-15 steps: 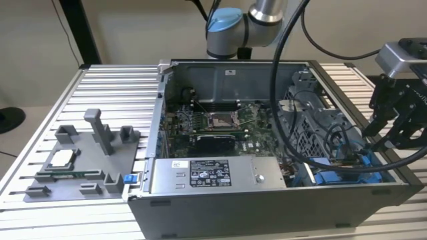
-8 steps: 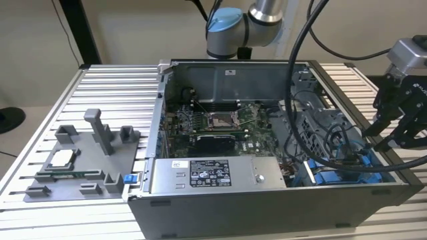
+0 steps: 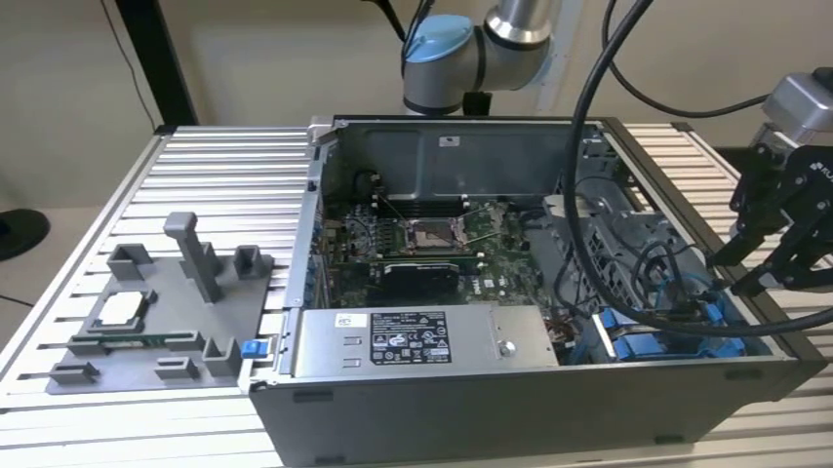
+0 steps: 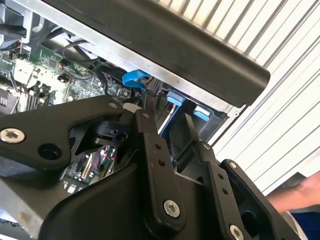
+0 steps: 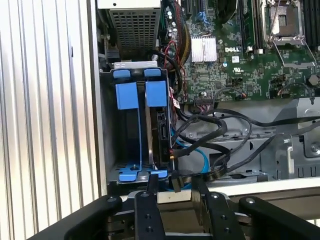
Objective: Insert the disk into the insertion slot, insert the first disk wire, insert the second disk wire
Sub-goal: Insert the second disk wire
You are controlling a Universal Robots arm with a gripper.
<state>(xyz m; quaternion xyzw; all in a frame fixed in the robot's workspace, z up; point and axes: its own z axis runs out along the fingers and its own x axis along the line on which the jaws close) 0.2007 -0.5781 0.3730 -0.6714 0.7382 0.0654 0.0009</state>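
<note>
In the exterior view, an open computer case [image 3: 547,390] sat on a ribbed metal tabletop [image 3: 209,185]. A grey metal box with a white sticker [image 3: 416,341] lay along the case's near edge. The insertion slot [image 3: 657,341], marked by bright blue rails, was in the near corner of the case on the exterior view's right. The black hand [image 3: 744,273] hung just above that corner, among dark cables [image 3: 612,244]. A grey plastic fixture [image 3: 156,322] rested on the tabletop, well apart on the exterior view's left.

In the second wrist view, the hand [image 4: 169,112] had its two fingers [image 4: 150,150] spread, with nothing between them. Beyond the tips were blue tabs [image 4: 175,97] and a curled blue cable [image 4: 134,76]. A person's hand [image 4: 297,192] showed at one corner.

In the first wrist view, the insertion slot [image 5: 131,125] lay straight ahead of the hand [image 5: 174,182]. The disk [image 5: 162,131] stood on edge inside it, in the compartment nearer the motherboard [image 5: 240,55], under a blue carrier tab. The fingers [image 5: 151,187] were spread, just short of the slot's edge. Loose black wires [image 5: 215,130] lay beside the disk.
</note>
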